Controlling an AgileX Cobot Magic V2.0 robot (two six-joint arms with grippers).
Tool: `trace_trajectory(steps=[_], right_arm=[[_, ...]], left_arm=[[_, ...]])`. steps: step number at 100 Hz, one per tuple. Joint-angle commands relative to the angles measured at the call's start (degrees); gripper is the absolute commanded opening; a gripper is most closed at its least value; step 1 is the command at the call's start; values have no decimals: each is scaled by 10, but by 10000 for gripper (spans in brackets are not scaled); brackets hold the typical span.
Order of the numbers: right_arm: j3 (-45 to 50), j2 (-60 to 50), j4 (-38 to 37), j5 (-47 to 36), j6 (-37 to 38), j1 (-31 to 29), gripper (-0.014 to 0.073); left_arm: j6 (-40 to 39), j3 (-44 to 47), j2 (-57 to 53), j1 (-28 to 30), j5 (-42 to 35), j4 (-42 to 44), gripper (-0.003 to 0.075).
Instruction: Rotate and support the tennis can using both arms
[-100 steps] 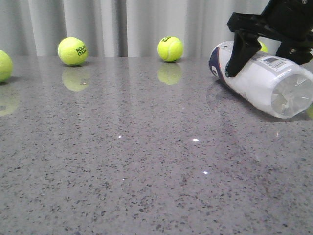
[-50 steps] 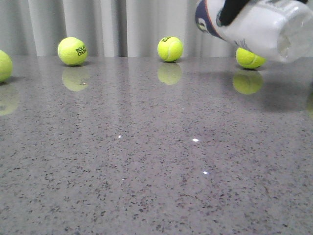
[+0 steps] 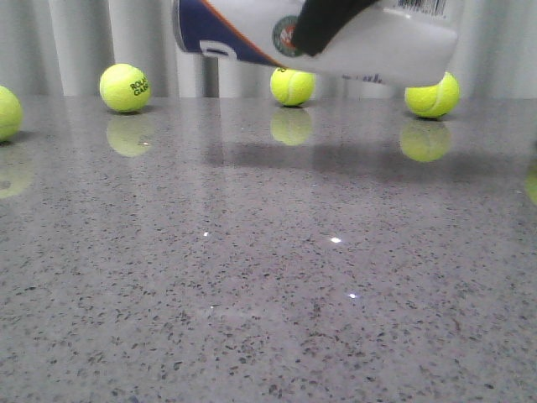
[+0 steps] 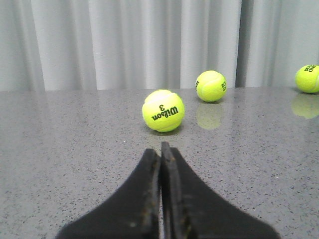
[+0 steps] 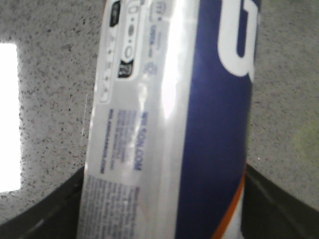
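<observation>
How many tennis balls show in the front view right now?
4. One at the table's left edge, one back left, one back centre under the lifted tennis can, one back right. The can may hide others.

**Right end effector clamped and raised, left one closed low**

The right end effector [image 5: 164,209] is clamped across the tennis can [image 3: 319,38], one black finger [image 3: 323,23] crossing the can's near side and the other hidden behind it. It holds the can up off the counter [image 3: 268,269], lying nearly level. The left end effector [image 4: 160,152] sits low over the counter with its two black fingers pressed together, tips touching, nothing held between them.
</observation>
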Motion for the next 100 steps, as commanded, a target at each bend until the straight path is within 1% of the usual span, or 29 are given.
trace_trajectory(steps=[1,14,57,62,69,76,79,80,84,90,95,100], right_arm=[[-20,-3,8,-20,-56,0,227],[-20,23,8,-11,-88,0,227],[-19,73,8,15,-89,0,227],[-19,75,8,17,-89,0,238],[-19,75,8,17,-89,0,302],[-19,75,8,17,-89,0,410],[-19,75,8,17,-89,0,469],[-19,75,8,17,-88,0,469],[-19,75,8,18,-88,0,549],[-19,75,8,21,-88,0,632],[-19,75,8,22,-88,0,668],[-20,75,8,22,-88,0,661]], left_arm=[[-5,27,-22,2,-47,-4,-21],[-5,27,-22,2,-47,-4,-21],[-5,27,-22,2,-47,-4,-21],[-5,27,-22,2,-47,-4,-21],[-5,27,-22,2,-47,-4,-21],[-5,27,-22,2,-47,-4,-21],[-5,27,-22,2,-47,-4,-21],[-5,27,-22,2,-47,-4,-21],[-5,27,-22,2,-47,-4,-21],[-5,27,-22,2,-47,-4,-21],[-5,27,-22,2,-47,-4,-21],[-5,27,-22,2,-47,-4,-21]])
